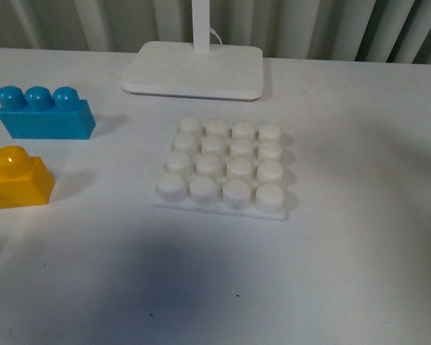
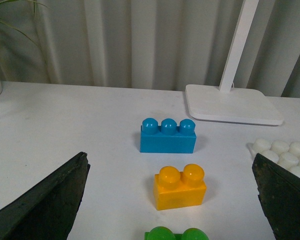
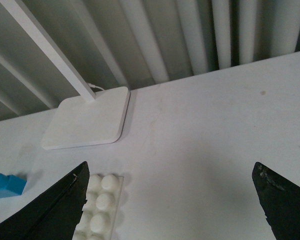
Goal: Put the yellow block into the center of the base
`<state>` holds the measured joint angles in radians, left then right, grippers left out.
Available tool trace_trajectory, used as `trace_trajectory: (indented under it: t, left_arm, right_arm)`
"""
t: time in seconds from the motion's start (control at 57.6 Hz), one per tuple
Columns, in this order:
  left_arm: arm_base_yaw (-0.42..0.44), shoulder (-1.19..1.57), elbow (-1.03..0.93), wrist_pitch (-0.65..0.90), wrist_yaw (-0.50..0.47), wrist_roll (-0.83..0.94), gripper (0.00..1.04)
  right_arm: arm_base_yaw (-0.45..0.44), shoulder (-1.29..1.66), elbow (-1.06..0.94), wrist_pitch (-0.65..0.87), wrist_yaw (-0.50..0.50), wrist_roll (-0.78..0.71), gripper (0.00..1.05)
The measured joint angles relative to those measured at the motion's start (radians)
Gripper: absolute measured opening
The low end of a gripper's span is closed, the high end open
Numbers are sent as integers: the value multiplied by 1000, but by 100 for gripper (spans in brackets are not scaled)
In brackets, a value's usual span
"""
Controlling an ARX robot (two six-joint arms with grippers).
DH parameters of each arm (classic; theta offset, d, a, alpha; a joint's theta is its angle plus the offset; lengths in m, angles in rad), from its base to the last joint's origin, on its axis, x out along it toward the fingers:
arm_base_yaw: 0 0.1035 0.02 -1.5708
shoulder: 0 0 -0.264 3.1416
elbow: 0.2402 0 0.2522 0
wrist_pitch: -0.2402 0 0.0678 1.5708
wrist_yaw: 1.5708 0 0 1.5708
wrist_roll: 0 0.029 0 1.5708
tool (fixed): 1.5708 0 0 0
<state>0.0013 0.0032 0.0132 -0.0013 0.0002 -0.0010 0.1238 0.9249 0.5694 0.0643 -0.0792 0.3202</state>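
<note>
yellow block (image 2: 180, 190) rests on the white table (image 1: 345, 273). the studded white base (image 1: 223, 169) lies by one finger of the right claw (image 3: 170, 165), whose fingers are spread wide. a blue brick (image 2: 167, 136) stands just beyond the block. the block, glossy orange-yellow, sits upright ahead of the left claw (image 2: 169, 156), between its wide-apart fingers, two studs up, long axis running finger to finger.

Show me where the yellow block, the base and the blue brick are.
yellow block (image 2: 180, 196), left wrist view, front face.
base (image 1: 238, 169), front view, a centre stud.
blue brick (image 2: 167, 142), left wrist view, front face.
</note>
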Motion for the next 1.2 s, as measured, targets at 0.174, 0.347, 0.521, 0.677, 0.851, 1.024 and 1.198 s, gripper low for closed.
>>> trace_trajectory:
  t: [0.174,0.347,0.521,0.677,0.851,1.024,1.198]
  left_arm:
    - [0,0,0,0,0,0,98]
    - [0,0,0,0,0,0,98]
    - [0,0,0,0,0,0,98]
    - [0,0,0,0,0,0,98]
    - [0,0,0,0,0,0,98]
    - [0,0,0,0,0,0,98]
    - [0,0,0,0,0,0,98]
  right_arm:
    - [-140,-244,-119,-58,-113,-8,96]
    - [-270,-422,-209,-58,-139,21,96]
    - [-263,-453,-259,55,-66,-78,85]
    - [-133,-550,-385,121,72,-290,42]
    - [-127,-610,-445,122,79,-310,7]
    - [-127,-661,-484,112,79,-316,1]
    - [-127,-705,-508,94,79,-316,1]
